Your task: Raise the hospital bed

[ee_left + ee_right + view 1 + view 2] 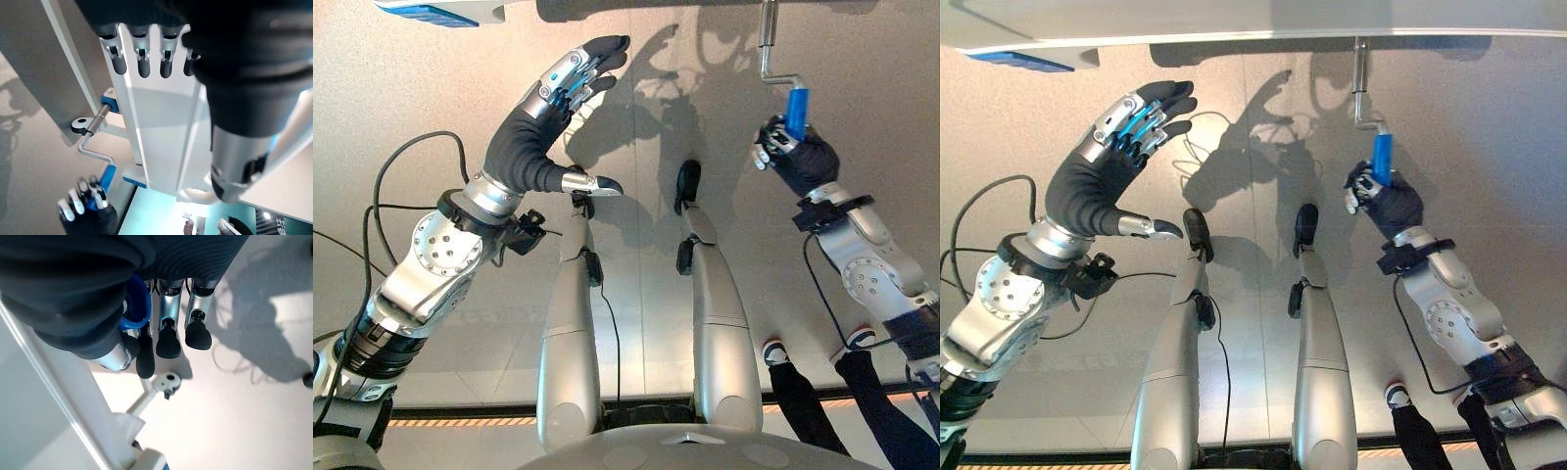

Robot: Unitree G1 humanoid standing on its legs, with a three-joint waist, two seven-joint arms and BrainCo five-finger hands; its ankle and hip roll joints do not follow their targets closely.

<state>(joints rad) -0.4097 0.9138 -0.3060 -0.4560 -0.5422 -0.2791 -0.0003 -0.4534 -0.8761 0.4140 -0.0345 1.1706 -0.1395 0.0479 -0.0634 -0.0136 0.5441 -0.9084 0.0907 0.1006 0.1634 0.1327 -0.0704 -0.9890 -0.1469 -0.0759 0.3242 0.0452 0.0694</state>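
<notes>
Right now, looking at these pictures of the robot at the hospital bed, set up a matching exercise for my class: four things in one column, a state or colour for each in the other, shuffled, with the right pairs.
Column A
1. crank handle grip
2. left robot hand
3. right robot hand
4. crank shaft

Column B
a. fingers spread open, holding nothing
b. blue
c. bare silver metal, bent
d. curled round the grip

Pairs: 1-b, 2-a, 3-d, 4-c

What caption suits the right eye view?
Right hand grips the blue crank handle under the bed frame; left hand open.
</notes>
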